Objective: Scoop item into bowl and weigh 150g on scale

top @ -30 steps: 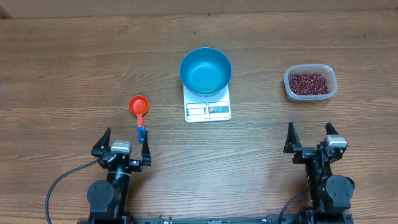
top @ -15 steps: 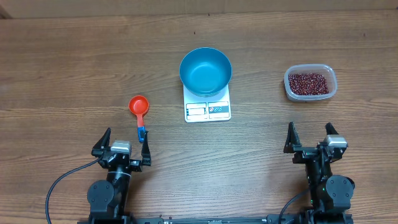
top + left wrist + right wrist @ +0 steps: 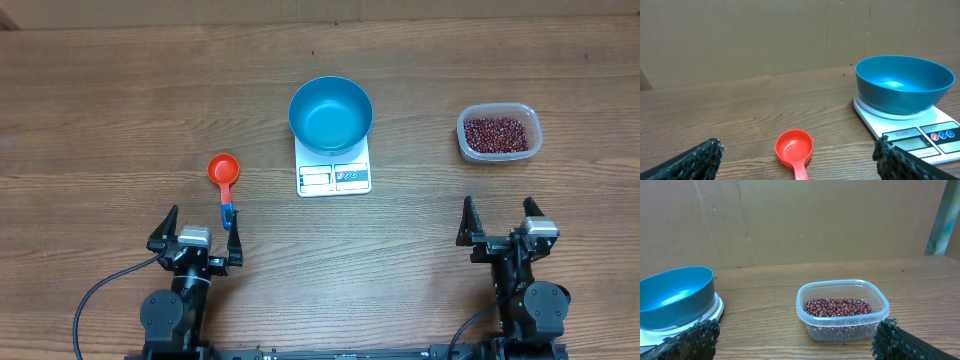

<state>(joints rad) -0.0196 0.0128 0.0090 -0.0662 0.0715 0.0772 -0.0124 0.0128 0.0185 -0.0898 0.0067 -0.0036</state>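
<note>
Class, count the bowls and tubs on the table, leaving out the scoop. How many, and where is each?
2. The blue bowl sits on the white scale in the middle; the clear tub of beans stands apart to its right. None seems hidden.

black left arm (image 3: 178,300) and right arm (image 3: 530,295), each topped by a pale grey block (image 3: 193,237); black cables (image 3: 100,292) trail toward eight o'clock; coarse, knobbly fingers (image 3: 692,162).

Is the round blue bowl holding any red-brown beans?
No, the round blue bowl is bare inside; the red-brown beans lie in the clear plastic tub.
</note>
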